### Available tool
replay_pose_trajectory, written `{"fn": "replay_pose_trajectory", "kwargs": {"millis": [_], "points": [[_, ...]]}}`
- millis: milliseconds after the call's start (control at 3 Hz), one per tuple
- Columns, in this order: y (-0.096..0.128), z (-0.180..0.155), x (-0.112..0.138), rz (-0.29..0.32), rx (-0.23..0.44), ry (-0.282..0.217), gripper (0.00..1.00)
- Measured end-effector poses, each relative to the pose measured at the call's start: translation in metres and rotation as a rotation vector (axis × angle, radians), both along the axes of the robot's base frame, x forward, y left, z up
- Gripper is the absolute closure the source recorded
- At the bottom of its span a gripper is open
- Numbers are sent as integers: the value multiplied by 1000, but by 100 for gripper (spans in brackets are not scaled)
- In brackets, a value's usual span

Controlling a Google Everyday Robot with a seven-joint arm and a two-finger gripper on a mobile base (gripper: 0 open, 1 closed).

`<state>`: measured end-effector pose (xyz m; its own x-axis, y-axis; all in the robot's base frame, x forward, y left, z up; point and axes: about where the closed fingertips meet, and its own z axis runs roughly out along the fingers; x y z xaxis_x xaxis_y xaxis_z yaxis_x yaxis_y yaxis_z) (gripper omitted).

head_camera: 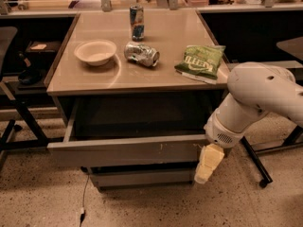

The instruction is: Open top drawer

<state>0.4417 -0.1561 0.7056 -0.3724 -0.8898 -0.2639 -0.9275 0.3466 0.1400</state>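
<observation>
The top drawer is a wide grey drawer under the tan tabletop. It stands pulled out toward me, its dark inside showing behind the flat front. Small pale scratches mark the front right of centre. My gripper hangs pale yellow from the white arm, just off the drawer's right front corner, pointing down toward the floor. It holds nothing that I can see. A narrower grey drawer front sits shut below the top one.
On the tabletop stand a white bowl, an upright blue can, a crushed silver can and a green chip bag. A dark chair stands at the left, a table leg with castor at the right. A cable lies on the speckled floor.
</observation>
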Motion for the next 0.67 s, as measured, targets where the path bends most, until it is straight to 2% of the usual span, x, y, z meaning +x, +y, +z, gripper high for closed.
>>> {"fn": "replay_pose_trajectory", "kwargs": {"millis": [333, 667], "points": [[8, -4, 24, 30, -18, -20, 0], [21, -33, 27, 75, -45, 47, 0]]}}
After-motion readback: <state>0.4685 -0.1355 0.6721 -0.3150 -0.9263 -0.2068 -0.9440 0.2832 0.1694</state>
